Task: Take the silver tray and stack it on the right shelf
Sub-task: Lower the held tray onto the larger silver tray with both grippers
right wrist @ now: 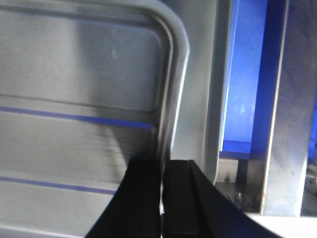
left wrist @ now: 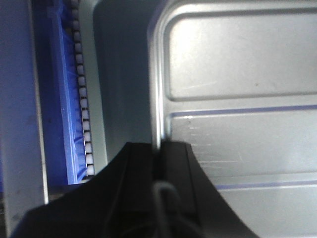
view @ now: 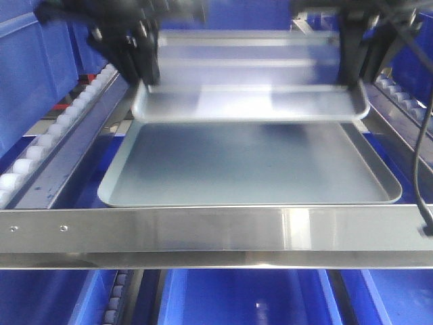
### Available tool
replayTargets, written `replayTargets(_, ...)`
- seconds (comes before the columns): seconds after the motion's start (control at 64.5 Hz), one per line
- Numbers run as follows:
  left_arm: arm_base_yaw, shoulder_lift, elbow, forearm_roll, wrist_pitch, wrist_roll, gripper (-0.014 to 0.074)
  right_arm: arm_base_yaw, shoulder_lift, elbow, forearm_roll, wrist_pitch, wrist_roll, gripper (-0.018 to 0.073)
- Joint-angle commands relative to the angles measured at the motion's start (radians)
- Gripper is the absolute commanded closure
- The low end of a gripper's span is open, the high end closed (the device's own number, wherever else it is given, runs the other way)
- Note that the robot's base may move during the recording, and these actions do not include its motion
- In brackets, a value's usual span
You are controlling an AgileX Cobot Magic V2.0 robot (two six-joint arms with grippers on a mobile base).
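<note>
The silver tray (view: 250, 101) hangs level, its near edge over the far end of a larger dull grey tray (view: 250, 166). That grey tray lies on the middle shelf, whose broad steel front bar (view: 216, 230) has two small screws at its left end. My left gripper (view: 145, 81) is shut on the silver tray's left rim, and my right gripper (view: 352, 78) is shut on its right rim. In the left wrist view the rim runs between the left gripper's (left wrist: 159, 146) black fingers beside the ribbed tray floor (left wrist: 237, 99). The right wrist view shows my right gripper (right wrist: 162, 163) pinching the tray's (right wrist: 74, 99) rim.
White roller lanes line the shelf on the left (view: 40, 145) and right (view: 399, 91). Blue bins stand at the left (view: 34, 68) and below the front bar (view: 223, 294). A black cable (view: 423, 149) hangs down at the right edge.
</note>
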Motion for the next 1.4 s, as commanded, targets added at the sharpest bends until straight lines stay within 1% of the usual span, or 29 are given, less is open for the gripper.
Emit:
replayTargets(0.0,0.018,0.006,-0.04,0.008,-0.041,0.023,0.0691,-0.013,-0.005,-0.042,-0.013,-0.109,-0.023,0.0503)
replayTargets(0.202,0.051,0.078,-0.04,-0.047,-0.048,0.027,0.0691,-0.013,0.071,-0.042,-0.037,-0.151,-0.023,0.0503)
replayTargets(0.326,0.053,0.098,-0.042,-0.092,-0.051,0.109,0.0691,-0.013,0.088,-0.042,-0.037,-0.15,-0.023,0.05)
replayTargets(0.372,0.055,0.1,-0.042,-0.109,-0.051,0.117,0.0682,-0.013,0.089,-0.042,-0.037,-0.151,-0.023,0.0501)
replayTargets(0.419,0.059,0.103,-0.042,-0.122,-0.057,0.128,0.0645,-0.013,0.089,-0.042,-0.037,-0.152,-0.023,0.0501)
replayTargets(0.465,0.061,0.103,-0.042,-0.139,-0.069,0.129,0.0585,-0.013,0.089,-0.042,-0.037,-0.154,-0.023,0.0501)
replayTargets(0.496,0.067,0.103,-0.042,-0.139,-0.077,0.129,0.0533,-0.013,0.089,-0.042,-0.037,-0.154,-0.023,0.0497)
replayTargets(0.512,0.067,0.103,-0.043,-0.139,-0.084,0.129,0.0489,-0.013,0.089,-0.042,-0.038,-0.154,-0.023,0.0494)
replayTargets(0.543,0.069,0.103,-0.044,-0.139,-0.091,0.129,0.0442,-0.013,0.089,-0.042,-0.038,-0.154,-0.023,0.0478)
replayTargets(0.589,0.073,0.103,-0.047,-0.143,-0.093,0.129,0.0333,-0.013,0.089,-0.042,-0.038,-0.155,-0.027,0.0438)
replayTargets(0.605,0.073,0.103,-0.047,-0.143,-0.093,0.129,0.0319,-0.013,0.089,-0.042,-0.038,-0.156,-0.029,0.0419)
replayTargets(0.651,0.073,0.103,-0.053,-0.143,-0.091,0.129,0.0234,-0.013,0.089,-0.042,-0.038,-0.157,-0.03,0.0351)
replayTargets(0.698,0.073,0.103,-0.055,-0.137,-0.091,0.129,0.0194,-0.013,0.089,-0.042,-0.04,-0.157,-0.03,0.0268)
replayTargets(0.744,0.073,0.103,-0.058,-0.135,-0.091,0.129,0.0169,-0.013,0.089,-0.042,-0.045,-0.157,-0.03,0.0176)
replayTargets(0.822,0.073,0.103,-0.062,-0.133,-0.091,0.129,0.0173,-0.013,0.089,-0.042,-0.056,-0.152,-0.03,0.0007)
replayTargets(0.868,0.073,0.103,-0.064,-0.133,-0.091,0.129,0.0173,-0.013,0.087,-0.042,-0.063,-0.146,-0.03,-0.0052)
replayTargets(0.899,0.073,0.103,-0.064,-0.133,-0.089,0.129,0.0173,-0.013,0.086,-0.042,-0.07,-0.142,-0.03,-0.0075)
replayTargets(0.977,0.073,0.103,-0.075,-0.133,-0.068,0.129,0.0173,-0.013,0.078,-0.049,-0.078,-0.124,-0.03,-0.005)
replayTargets(1.085,0.073,0.095,-0.119,-0.128,0.005,0.129,0.0173,-0.013,0.051,-0.065,-0.079,-0.088,-0.03,-0.0027)
replayTargets(1.225,0.071,0.033,-0.143,-0.107,0.063,0.132,0.019,-0.012,-0.018,-0.073,-0.078,-0.063,-0.03,0.005)
replayTargets(1.287,0.069,-0.017,-0.143,-0.105,0.081,0.163,0.0226,-0.012,-0.06,-0.073,-0.078,-0.049,-0.03,0.0117)
replayTargets(1.333,0.067,-0.052,-0.141,-0.105,0.094,0.191,0.0275,-0.012,-0.089,-0.071,-0.078,-0.043,-0.03,0.0172)
replayTargets(1.38,0.062,-0.096,-0.131,-0.098,0.107,0.217,0.0328,-0.012,-0.121,-0.07,-0.078,-0.029,-0.03,0.0251)
